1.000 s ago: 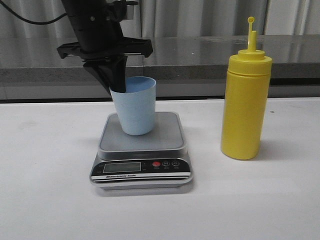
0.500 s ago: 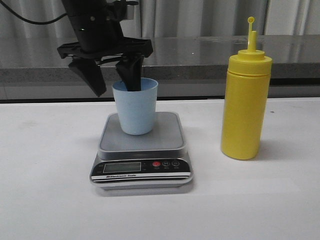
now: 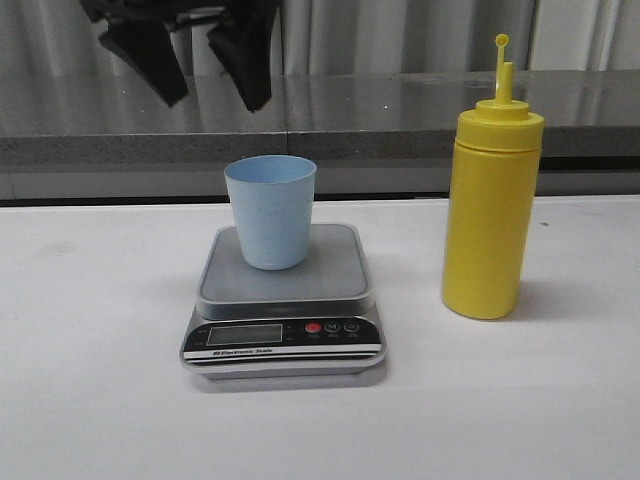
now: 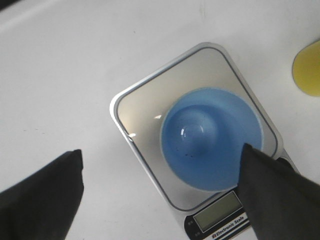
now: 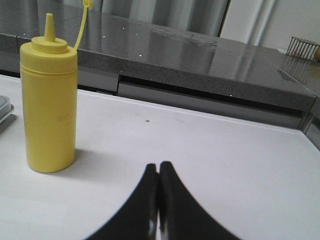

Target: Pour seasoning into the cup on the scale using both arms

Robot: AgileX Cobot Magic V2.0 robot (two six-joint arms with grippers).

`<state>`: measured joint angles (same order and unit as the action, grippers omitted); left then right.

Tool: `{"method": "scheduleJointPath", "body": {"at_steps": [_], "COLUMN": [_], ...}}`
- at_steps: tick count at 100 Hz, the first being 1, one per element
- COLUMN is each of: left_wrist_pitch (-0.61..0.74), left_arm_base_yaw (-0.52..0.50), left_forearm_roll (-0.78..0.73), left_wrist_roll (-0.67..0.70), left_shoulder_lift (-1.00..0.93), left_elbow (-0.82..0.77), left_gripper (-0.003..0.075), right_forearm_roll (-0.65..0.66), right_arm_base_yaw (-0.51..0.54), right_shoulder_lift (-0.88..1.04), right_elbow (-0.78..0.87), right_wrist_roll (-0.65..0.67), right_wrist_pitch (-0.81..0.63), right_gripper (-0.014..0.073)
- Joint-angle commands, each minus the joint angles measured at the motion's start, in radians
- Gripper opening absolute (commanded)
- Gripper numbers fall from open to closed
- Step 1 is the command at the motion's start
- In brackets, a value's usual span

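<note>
The light blue cup point(image 3: 270, 211) stands upright on the silver-grey scale point(image 3: 284, 300) at mid-table; it looks empty in the left wrist view point(image 4: 212, 138), where the scale point(image 4: 150, 115) lies below it. My left gripper point(image 3: 210, 98) hangs open and empty high above the cup, jaws wide apart point(image 4: 161, 155). The tall yellow seasoning bottle point(image 3: 492, 205) stands upright to the right of the scale, cap off its nozzle and hanging by its tether. It also shows in the right wrist view point(image 5: 49, 97). My right gripper point(image 5: 159, 166) is shut and empty, high over the table, apart from the bottle.
A grey counter ledge point(image 3: 400, 105) runs along the back of the white table point(image 3: 100, 400). A corner of the scale point(image 5: 4, 107) shows in the right wrist view beside the bottle.
My left gripper let go of the cup, opened wide and rose straight up above it. The cup stays upright on the scale. The bottle has not moved.
</note>
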<state>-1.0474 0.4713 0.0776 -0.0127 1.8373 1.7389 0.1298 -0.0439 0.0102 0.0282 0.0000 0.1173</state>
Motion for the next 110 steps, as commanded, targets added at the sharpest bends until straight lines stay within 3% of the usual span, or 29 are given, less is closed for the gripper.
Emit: {"method": "scheduleJointPath", "body": {"at_steps": [1, 30, 62, 110], "left_wrist_pitch": [0.049, 0.156, 0.435, 0.722], "left_arm_base_yaw": [-0.02, -0.168, -0.32, -0.359], "left_forearm_roll": [-0.014, -0.014, -0.014, -0.022], "left_wrist_roll": [-0.002, -0.002, -0.002, 0.002], "left_shoulder_lift": [-0.109, -0.351, -0.702, -1.317], "left_elbow": [0.006, -0.194, -0.602, -1.175], "left_gripper": [0.06, 0.06, 0.06, 0.06], "right_forearm_roll": [0.009, 0.009, 0.009, 0.009], "right_arm_base_yaw": [0.007, 0.007, 0.007, 0.007], "right_shoulder_lift": [0.015, 0.015, 0.015, 0.015], "right_elbow": [0.001, 0.001, 0.001, 0.001], "right_wrist_roll": [0.0, 0.0, 0.0, 0.0], "right_wrist_pitch": [-0.081, -0.081, -0.081, -0.081], "right_gripper": [-0.0068, -0.0068, -0.0068, -0.0068]}}
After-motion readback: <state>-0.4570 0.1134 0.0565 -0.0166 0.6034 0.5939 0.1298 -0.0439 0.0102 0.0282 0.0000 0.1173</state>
